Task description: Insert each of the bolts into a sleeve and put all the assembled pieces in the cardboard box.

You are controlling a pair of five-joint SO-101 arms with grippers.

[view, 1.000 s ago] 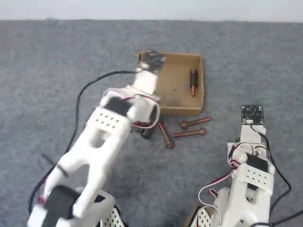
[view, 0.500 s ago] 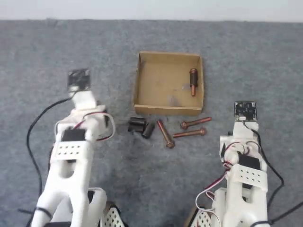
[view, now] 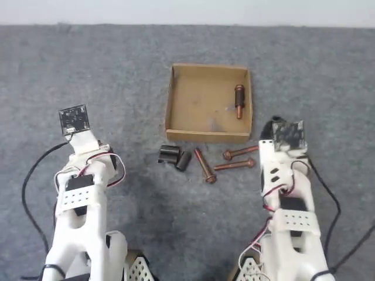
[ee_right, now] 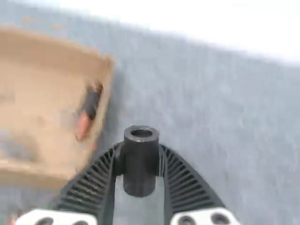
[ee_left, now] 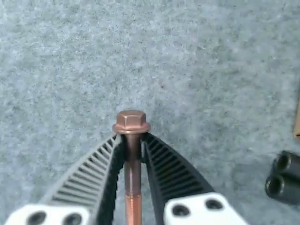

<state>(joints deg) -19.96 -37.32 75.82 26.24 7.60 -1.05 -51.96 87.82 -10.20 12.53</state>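
Carefully, with my left pincer [ee_left: 133,140] clamped on the copper bolt [ee_left: 132,125] and my right pincer [ee_right: 139,150] clamped round the black sleeve [ee_right: 140,164], I'd line shank with bore before pushing.

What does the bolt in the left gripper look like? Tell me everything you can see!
The bolt looks like copper-coloured metal. It has a six-sided head, a round flange under the head and a smooth shank, darker near the head and brighter lower down. The left gripper is shut on the shank, with its ribbed black fingers pressing both sides. The head sticks out past the fingertips. The bolt lies in line with the gripper, with grey carpet behind it. Nothing else is seen touching it.
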